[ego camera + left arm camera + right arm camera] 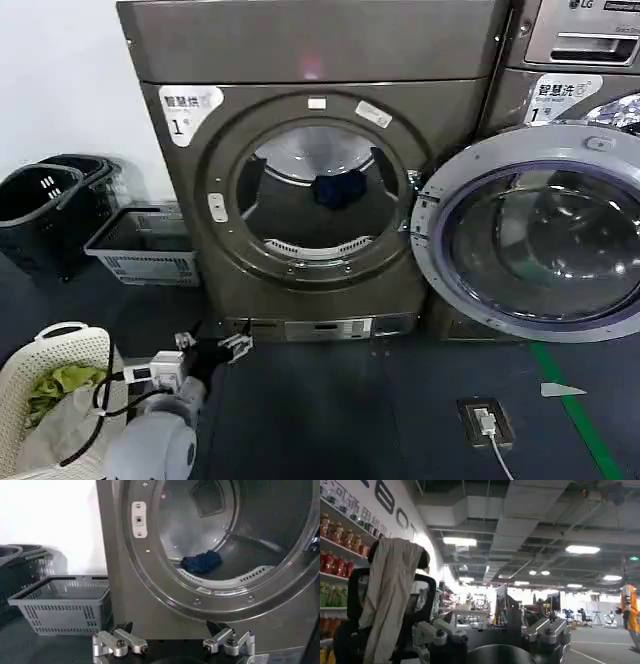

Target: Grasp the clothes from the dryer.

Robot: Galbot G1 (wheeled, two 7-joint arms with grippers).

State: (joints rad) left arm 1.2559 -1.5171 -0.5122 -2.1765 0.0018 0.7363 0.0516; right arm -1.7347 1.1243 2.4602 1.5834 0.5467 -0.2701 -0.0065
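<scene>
Bronze-grey metal takes up most of what the head camera sees: the dryer stands with its round door swung open to the right, and the clothes, one small navy bundle, lie at the back of the steel drum. The left tool hangs low in front of the machine, near its base and left of the port's centre, with its fingers spread apart and nothing between them; the bundle sits well above it and deeper in. Beside the dryer on the left I count one grey basket and two dark bins, and nearer the robot a single white hamper holding a yellow-green cloth. A second machine stands to the right.

From the left wrist, the left tool shows two finger assemblies set wide apart (nothing gripped), pointing at the dryer's lower front. The clothes rest on the drum floor, past the port's rim, well apart from the fingers. The grey basket stands beside the machine.

From the right wrist, the right tool points up toward a ceiling, its fingers parted and empty, with one chair draped in a pale garment nearby.
</scene>
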